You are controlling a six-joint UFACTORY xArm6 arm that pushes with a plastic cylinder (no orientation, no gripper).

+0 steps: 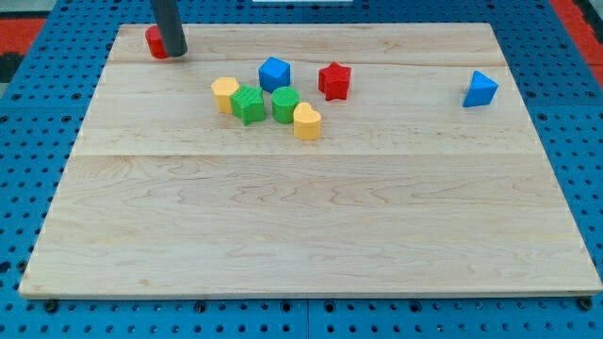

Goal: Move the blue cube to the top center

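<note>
Yellow heart block (307, 122) sits nearest; blue cube (274, 72) lies toward the view's right of my tip (174, 54) (a bare rod, no fingers), which touches a red block (154, 41) on the table (283, 226)

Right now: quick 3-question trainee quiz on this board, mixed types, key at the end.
1. True or false: my tip touches the blue cube.
2. Which block sits right beside my tip? A) red block B) red star C) yellow heart
3. Fill in: the lone blue block at the view's right is shaped like a ____.

Key: 1 false, the tip is far to the view's left of it; 2 A; 3 triangle.
</note>
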